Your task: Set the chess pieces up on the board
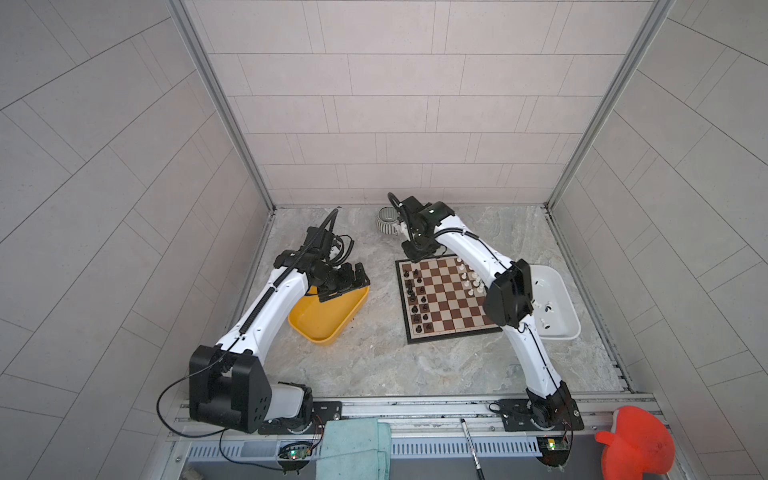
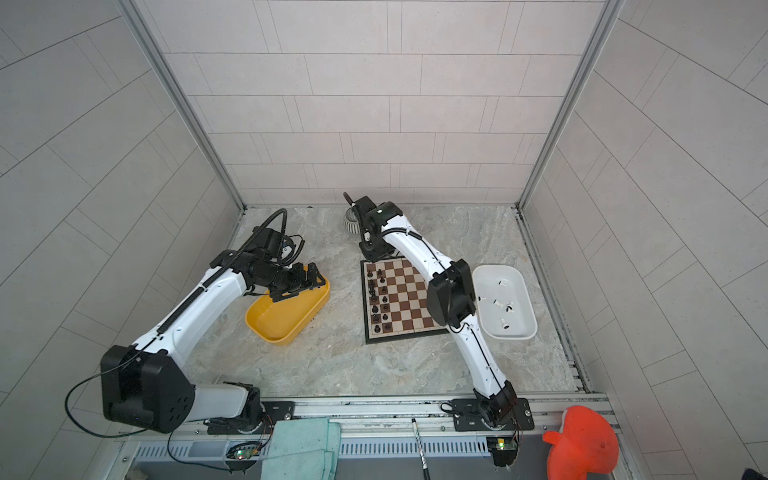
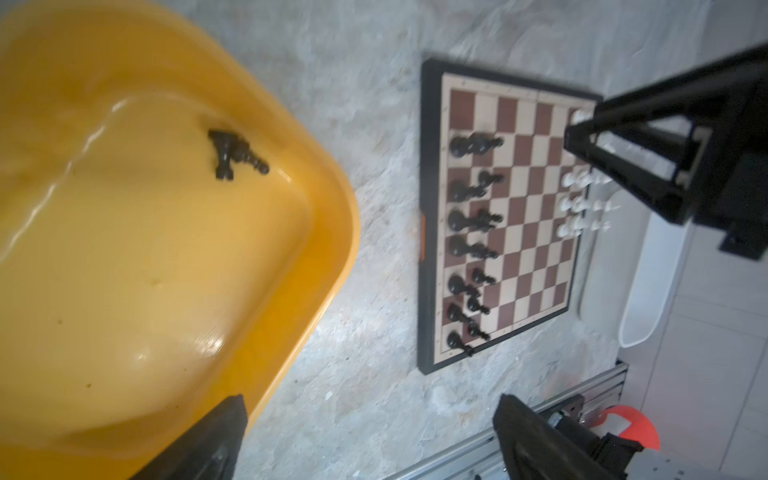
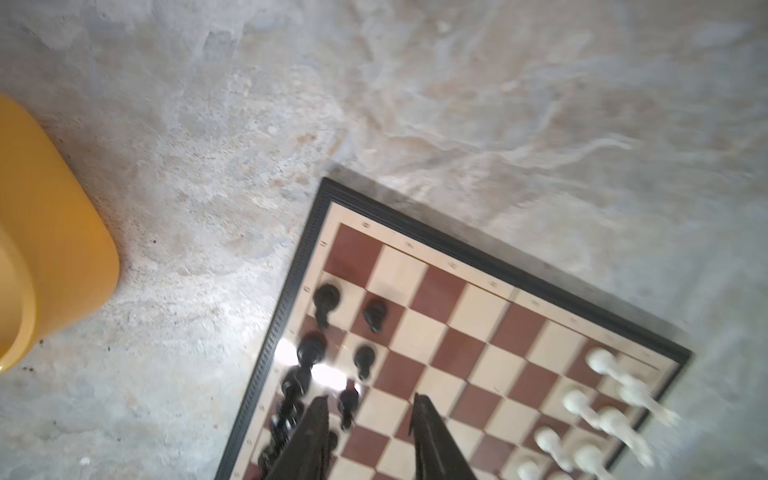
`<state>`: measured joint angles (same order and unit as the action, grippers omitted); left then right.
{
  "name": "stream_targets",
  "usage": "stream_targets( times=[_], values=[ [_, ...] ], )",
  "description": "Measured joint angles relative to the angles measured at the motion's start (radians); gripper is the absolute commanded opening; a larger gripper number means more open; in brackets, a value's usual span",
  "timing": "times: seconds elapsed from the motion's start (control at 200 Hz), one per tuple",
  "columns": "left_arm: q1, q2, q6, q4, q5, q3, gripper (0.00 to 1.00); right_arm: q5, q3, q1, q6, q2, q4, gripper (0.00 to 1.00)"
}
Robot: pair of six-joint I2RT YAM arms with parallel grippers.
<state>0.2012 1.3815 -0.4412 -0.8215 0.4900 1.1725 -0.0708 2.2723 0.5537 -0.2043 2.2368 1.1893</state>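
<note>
In both top views the board (image 1: 446,291) lies on the table, right of the middle. Black pieces (image 1: 417,297) stand along its left side. White pieces (image 1: 471,280) stand along its right side. The left claw (image 1: 347,284) hangs over the far end of the yellow tray (image 1: 320,328). The right claw (image 1: 419,250) is over the board's far left corner. More white pieces lie in the white tray (image 1: 557,278), right of the board.

In the left wrist view, the left claw (image 3: 370,399) is wide open and empty. Blurry black pieces (image 3: 235,156) lie in the yellow tray (image 3: 145,270).

In the right wrist view, the right claw (image 4: 370,398) is a little open and holds nothing. A small black piece (image 4: 348,403) stands on the board (image 4: 469,316) under the gap, close to one finger.
</note>
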Motion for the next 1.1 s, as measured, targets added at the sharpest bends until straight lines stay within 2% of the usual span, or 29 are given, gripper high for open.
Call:
stream_targets(
  times=[0.075,0.135,0.165,0.35,0.41,0.51,0.545,0.6,0.756,0.836,0.976,1.101],
  values=[
    [0.023,0.068,-0.03,0.042,0.019,0.078,0.85,-0.031,-0.158,-0.065,-0.03,-0.158,-0.074,0.43],
    [0.041,0.146,-0.06,0.084,0.039,0.144,0.67,-0.059,-0.285,-0.131,-0.057,-0.28,-0.139,0.45],
    [0.047,0.185,-0.075,0.105,0.046,0.173,0.62,-0.074,-0.352,-0.165,-0.075,-0.34,-0.175,0.46],
    [0.088,0.457,-0.101,0.166,0.042,0.389,0.51,-0.161,-0.856,-0.368,-0.2,-0.678,-0.441,0.56],
    [0.096,0.546,-0.102,0.166,0.04,0.474,0.47,-0.201,-1.03,-0.423,-0.24,-0.783,-0.515,0.57],
    [0.111,0.695,-0.093,0.163,0.043,0.62,0.43,-0.24,-1.192,-0.486,-0.274,-0.889,-0.565,0.57],
    [0.114,0.743,-0.085,0.151,0.043,0.672,0.43,-0.247,-1.227,-0.502,-0.277,-0.916,-0.579,0.55],
    [0.121,0.82,-0.068,0.121,0.041,0.761,0.43,-0.251,-1.272,-0.522,-0.278,-0.954,-0.597,0.46],
    [0.149,1.041,-0.001,-0.014,0.041,1.084,0.39,-0.241,-1.415,-0.583,-0.31,-1.044,-0.636,0.4],
    [0.164,1.127,0.03,-0.074,0.045,1.212,0.38,-0.24,-1.478,-0.605,-0.326,-1.053,-0.649,0.32],
    [0.187,1.178,0.059,-0.13,0.043,1.249,0.38,-0.247,-1.53,-0.609,-0.354,-1.006,-0.667,0.24],
    [0.204,1.205,0.071,-0.14,0.037,1.249,0.37,-0.238,-1.519,-0.626,-0.348,-0.912,-0.655,0.21]
  ],
)
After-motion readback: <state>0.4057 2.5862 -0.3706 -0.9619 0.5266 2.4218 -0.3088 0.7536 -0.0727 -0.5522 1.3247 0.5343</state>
